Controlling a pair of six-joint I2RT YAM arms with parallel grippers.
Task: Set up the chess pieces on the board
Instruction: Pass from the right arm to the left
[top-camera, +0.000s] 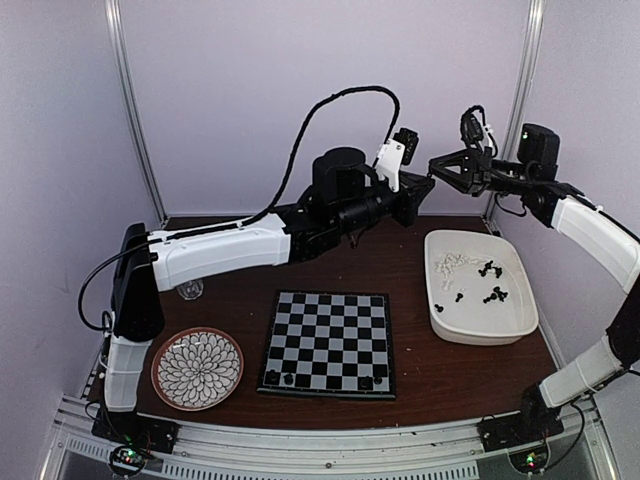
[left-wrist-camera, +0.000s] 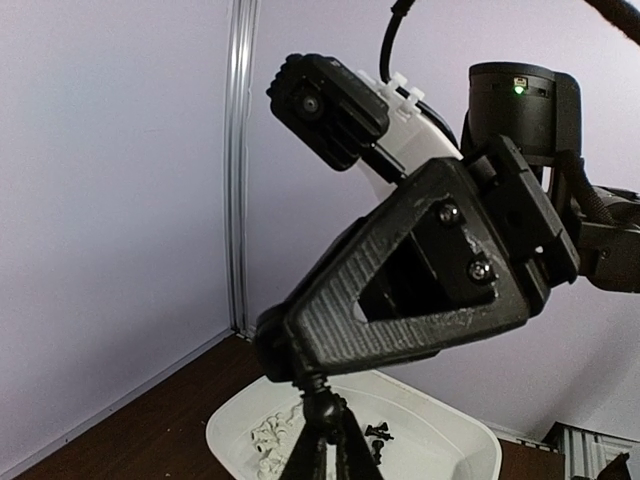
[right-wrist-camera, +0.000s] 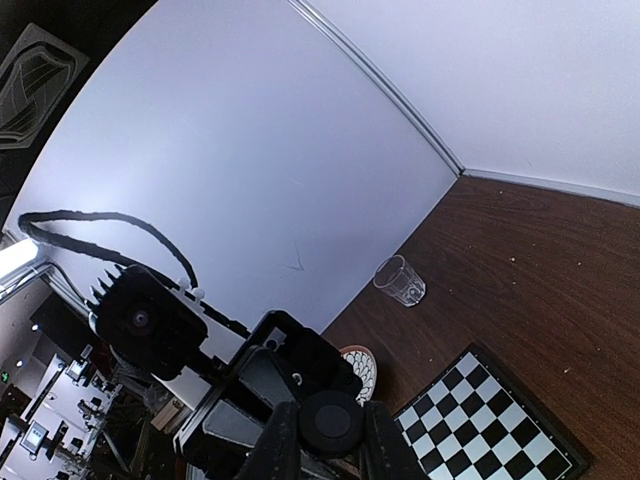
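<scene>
The board (top-camera: 328, 340) lies at the front middle, with a few black chess pieces (top-camera: 290, 379) on its near row. More black pieces (top-camera: 490, 270) and white pieces (top-camera: 452, 265) lie in the white tub (top-camera: 480, 325). Both grippers meet in the air above the table's back. My right gripper (right-wrist-camera: 330, 432) is shut on the round base of a black piece (right-wrist-camera: 330, 425). In the left wrist view my left gripper (left-wrist-camera: 322, 425) closes its tips on the same piece's head (left-wrist-camera: 320, 400), under the right gripper (left-wrist-camera: 285, 365). In the top view the piece is hidden between the left gripper (top-camera: 420, 187) and the right gripper (top-camera: 437, 165).
A round flower-patterned plate (top-camera: 197, 368) sits at the front left, and a small clear glass (top-camera: 189, 290) behind it. The tub stands to the right of the board. The left arm stretches across the back of the table. White walls close in the back and sides.
</scene>
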